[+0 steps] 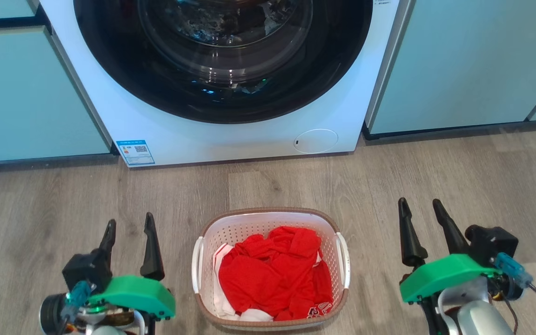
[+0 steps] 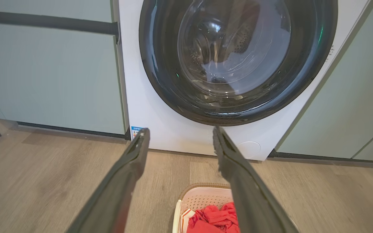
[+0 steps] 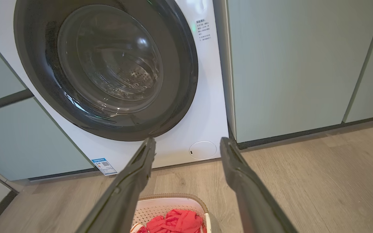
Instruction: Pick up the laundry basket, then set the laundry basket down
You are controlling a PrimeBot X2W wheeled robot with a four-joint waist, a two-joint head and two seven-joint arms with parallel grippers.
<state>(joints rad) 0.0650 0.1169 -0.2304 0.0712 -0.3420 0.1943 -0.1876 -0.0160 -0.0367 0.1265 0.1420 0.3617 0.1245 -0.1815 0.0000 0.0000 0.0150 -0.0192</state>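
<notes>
one basket (image 1: 268, 211) sits on the floor (image 1: 40, 209) between the two pairs of jaws, touching neither. the left jaws are parted and empty, their two fingers (image 1: 151, 246) well spread. the right jaws are parted too, their two fingers (image 1: 408, 237) holding nothing. the basket has two white handles: one (image 1: 197, 263) faces the left jaws and one (image 1: 344, 260) faces the right jaws, with bare floor between each handle and the jaws beside it. inside lies a heap of red cloth (image 1: 272, 272), with some white cloth (image 1: 219, 255) on the side toward the left jaws.

one washer (image 1: 231, 139) stands past all four fingertips, its door closed, with a strip of free floor between it and the basket's far rim. two banks of cabinets flank it, one (image 1: 26, 93) beyond the left jaws and one (image 1: 472, 60) beyond the right jaws.

the head view takes in the whole basket with both handles. the left wrist view catches its far end (image 2: 199, 199), partly behind one finger. the right wrist view catches that end (image 3: 167, 205) low between its fingers, and also small print (image 3: 204, 30) on the washer front.
</notes>
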